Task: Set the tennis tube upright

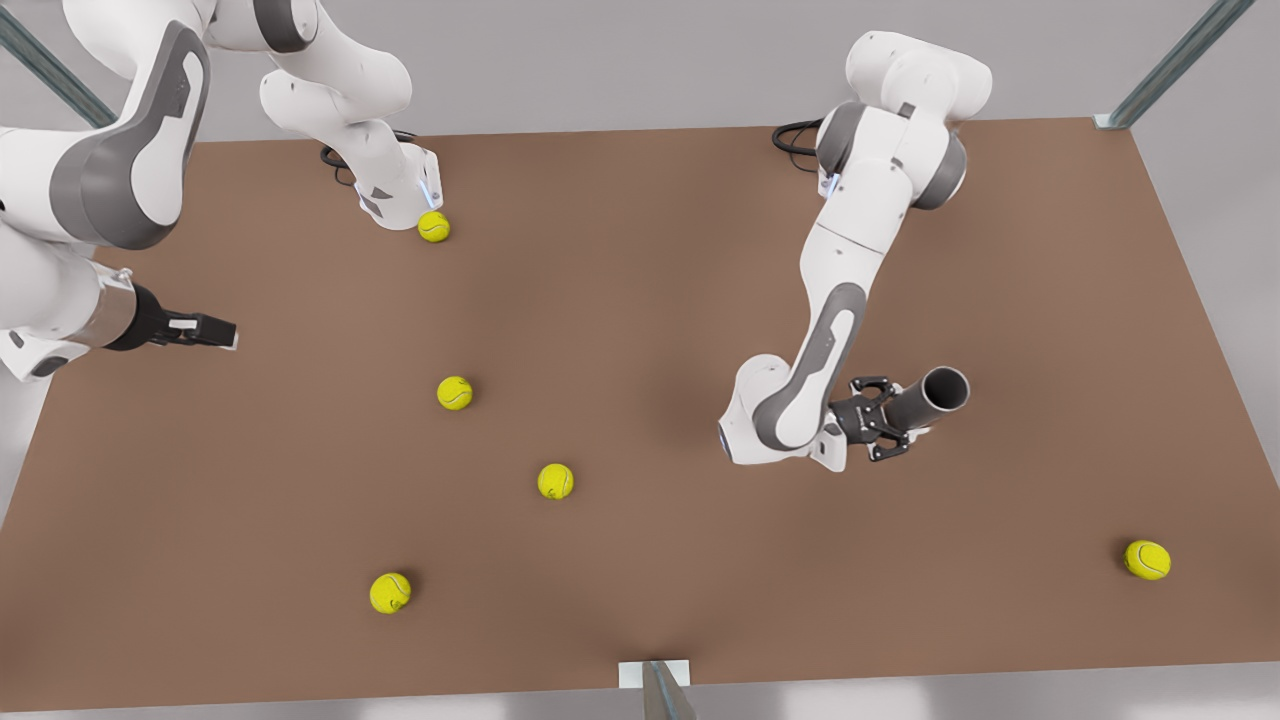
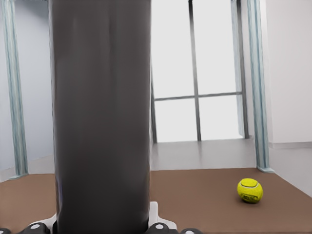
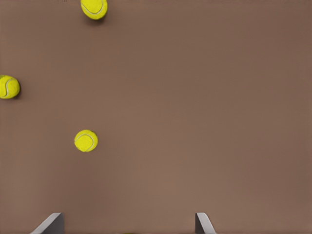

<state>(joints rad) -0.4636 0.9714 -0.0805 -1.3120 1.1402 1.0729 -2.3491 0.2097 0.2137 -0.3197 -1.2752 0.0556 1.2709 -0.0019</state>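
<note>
Left gripper [image 1: 880, 420] clamped around the grey tennis tube [image 1: 925, 398] held upright above the brown table [image 1: 640, 300], right gripper [image 1: 205, 330] hanging off to the front view's left, fingers [image 3: 51, 224] spread wide, yellow tennis balls [image 1: 455, 393] scattered about

Scattered tennis balls [image 1: 455, 393] across open table [image 1: 640, 300]

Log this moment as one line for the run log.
left gripper: shut on tennis tube, upright in left wrist view | right gripper: open, waiting above table | five tennis balls loose
</note>
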